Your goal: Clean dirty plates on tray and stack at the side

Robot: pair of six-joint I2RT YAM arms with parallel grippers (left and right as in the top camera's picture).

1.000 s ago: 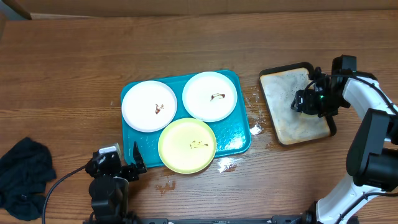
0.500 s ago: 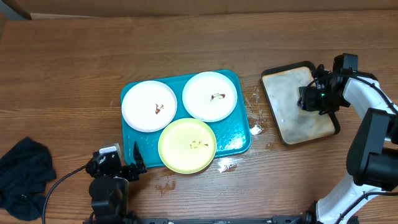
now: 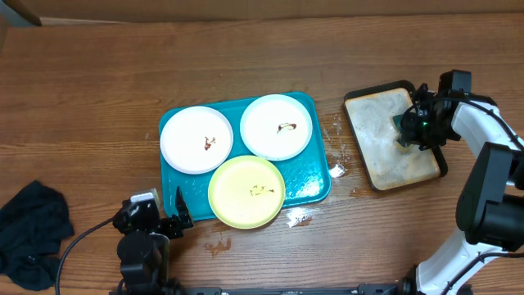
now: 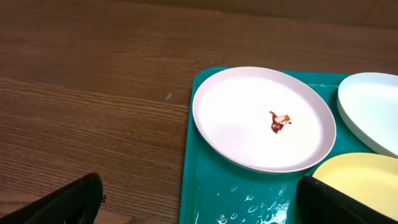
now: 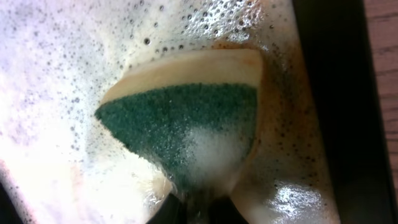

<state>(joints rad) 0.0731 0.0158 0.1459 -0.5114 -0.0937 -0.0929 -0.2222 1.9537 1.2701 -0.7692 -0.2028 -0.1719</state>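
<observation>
The turquoise tray [image 3: 313, 182] lies mid-table with three plates on it: a white plate [image 3: 196, 139] with a brown smear at left, a white plate [image 3: 276, 125] at the back right, and a yellow-green plate [image 3: 246, 192] in front. In the left wrist view the smeared white plate [image 4: 263, 118] sits on the tray [image 4: 205, 180]. My left gripper [image 3: 155, 221] rests open at the tray's front left corner, holding nothing. My right gripper [image 3: 412, 124] is shut on the green sponge [image 5: 186, 127], pinching it over the foam of the soapy tray [image 3: 377, 156].
A dark cloth [image 3: 31, 233] lies at the table's front left. Water drops and small wet patches [image 3: 297, 218] dot the wood between the two trays. The soapy tray's black rim [image 5: 329, 93] runs along the right of the right wrist view.
My right gripper has closed from wide open onto the sponge and shifted slightly toward the back right of the soapy tray. The left arm and plates have not moved.
</observation>
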